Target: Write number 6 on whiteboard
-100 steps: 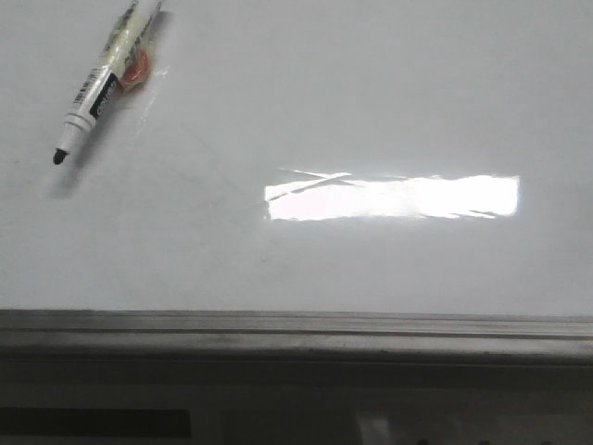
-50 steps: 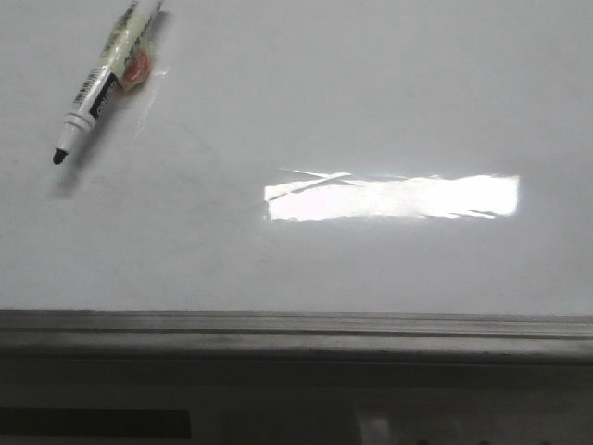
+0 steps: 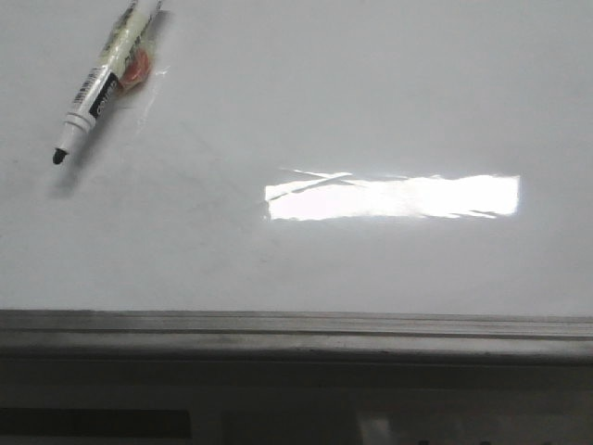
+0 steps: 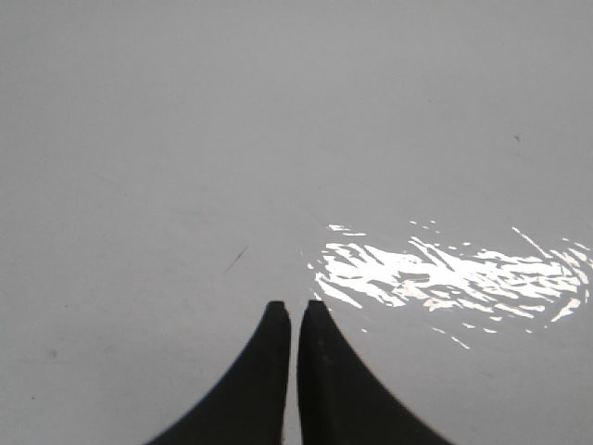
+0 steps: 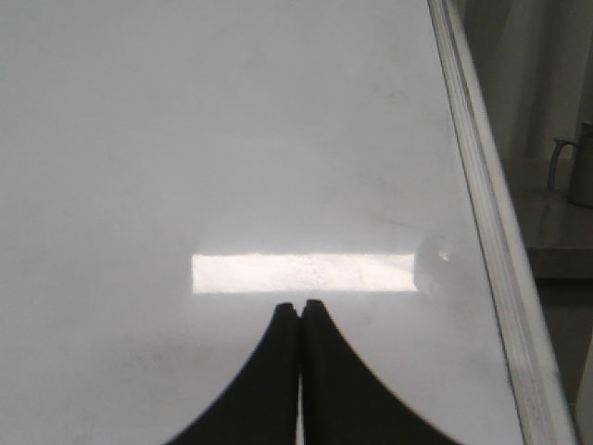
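The whiteboard [image 3: 371, 102] fills the front view, glossy and white-grey. The number 6 is out of view. An uncapped marker [image 3: 95, 93] lies on the board at the far left, its black tip [image 3: 58, 158] pointing toward the near edge. Neither gripper shows in the front view. My left gripper [image 4: 295, 306] hangs over bare whiteboard [image 4: 185, 139], shut with nothing between its fingers. My right gripper [image 5: 299, 304] is also shut and empty over the whiteboard [image 5: 185, 111], near a bright patch of glare.
A grey metal rail [image 3: 296, 329] runs along the board's near edge and shows in the right wrist view as the rail [image 5: 491, 250]. A rectangular glare [image 3: 394, 197] lies mid-board. A small orange object [image 3: 137, 67] lies beside the marker. A metal mug [image 5: 579, 167] stands beyond the rail.
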Robot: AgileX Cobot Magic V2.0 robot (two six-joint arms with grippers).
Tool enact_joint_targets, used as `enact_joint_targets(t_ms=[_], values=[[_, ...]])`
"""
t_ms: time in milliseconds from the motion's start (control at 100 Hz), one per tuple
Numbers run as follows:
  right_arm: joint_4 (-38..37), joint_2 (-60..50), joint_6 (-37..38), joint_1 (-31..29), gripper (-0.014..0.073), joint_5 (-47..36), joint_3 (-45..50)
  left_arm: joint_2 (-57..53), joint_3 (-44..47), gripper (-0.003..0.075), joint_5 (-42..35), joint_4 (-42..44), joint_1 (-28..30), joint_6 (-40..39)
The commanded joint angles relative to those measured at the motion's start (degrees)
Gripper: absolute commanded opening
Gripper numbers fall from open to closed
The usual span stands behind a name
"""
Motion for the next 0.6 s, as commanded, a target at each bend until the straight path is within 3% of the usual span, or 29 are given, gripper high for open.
enact_joint_targets(t_ms=[0,170,590], values=[[0.56,-0.71,-0.57,-0.19,-0.0064,-1.78,0.59,-1.68,1.30,-0.0020,-4.69,-0.50,0.21,-0.28],[2.25,1.59,-0.57,-0.19,-0.0064,3.11,-1.22,-1.68,1.30,-0.0020,-3.14,-0.50,0.21,-0.28],[3.31,8.97,-0.57,-0.19,-0.0064,2.81,-1.22,-1.68,1.30,-0.0020,-1.65,-0.71,0.21,-0.28]])
